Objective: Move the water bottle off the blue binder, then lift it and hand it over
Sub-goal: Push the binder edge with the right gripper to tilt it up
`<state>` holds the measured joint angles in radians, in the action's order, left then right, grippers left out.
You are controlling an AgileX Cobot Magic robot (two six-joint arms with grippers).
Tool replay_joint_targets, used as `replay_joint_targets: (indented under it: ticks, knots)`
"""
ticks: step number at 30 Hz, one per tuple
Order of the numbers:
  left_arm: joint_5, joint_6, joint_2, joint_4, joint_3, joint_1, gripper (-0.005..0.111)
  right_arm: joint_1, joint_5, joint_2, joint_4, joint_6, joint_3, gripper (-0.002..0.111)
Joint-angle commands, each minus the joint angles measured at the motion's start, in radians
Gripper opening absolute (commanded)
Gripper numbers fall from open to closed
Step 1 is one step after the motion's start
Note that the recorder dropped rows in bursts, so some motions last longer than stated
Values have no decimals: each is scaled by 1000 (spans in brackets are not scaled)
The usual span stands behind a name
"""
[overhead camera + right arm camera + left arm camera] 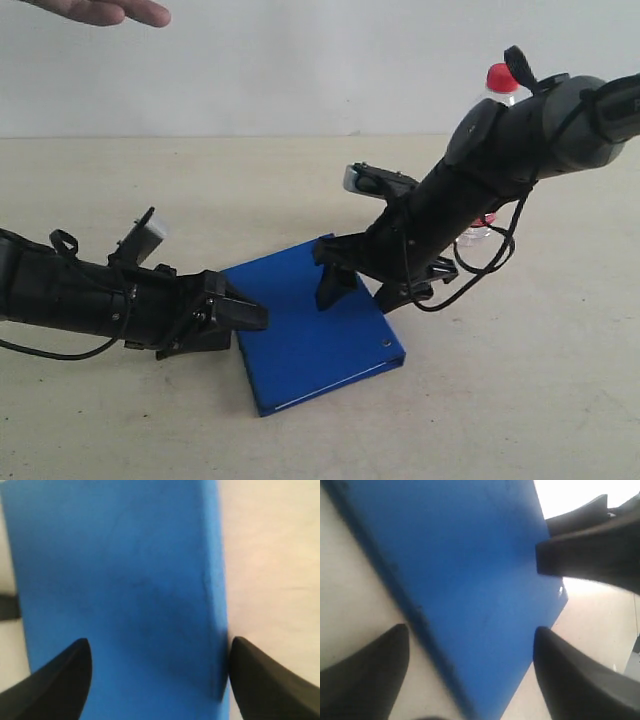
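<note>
Left claw [250, 318] and right claw [362, 292], both spread empty, are hovering at the blue binder [300, 340], water bottle [500, 77] standing off it, so you are likely facing the lift.

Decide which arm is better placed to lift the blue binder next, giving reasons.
Probably the left: the open left gripper lies low at the blue binder's edge, straddling it, while the right gripper points down over the flat cover. The human hand is on that side too.
</note>
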<state>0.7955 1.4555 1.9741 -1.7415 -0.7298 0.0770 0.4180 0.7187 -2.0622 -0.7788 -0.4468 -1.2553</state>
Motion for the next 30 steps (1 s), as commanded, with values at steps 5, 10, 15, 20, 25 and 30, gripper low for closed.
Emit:
replay_joint_targets:
  ticks: [5, 10, 15, 20, 25, 30]
  knots:
    - [7, 25, 4, -3, -4, 4, 65, -2, 386, -1, -260, -384, -3, 67]
    - [31, 25, 4, -3, -4, 4, 65, -2, 408, -1, -276, -405, -3, 67]
    - [196, 71, 4, -3, -4, 4, 55, -2, 396, -1, -330, -456, -3, 67]
    - [426, 155, 4, -3, -4, 4, 21, -2, 332, -1, -338, -454, -3, 67]
    - [426, 201, 4, -3, -4, 4, 4, -2, 297, -1, -343, -449, -3, 67]
    - [426, 201, 4, -3, -4, 4, 4, -2, 300, -1, -343, -449, -3, 67]
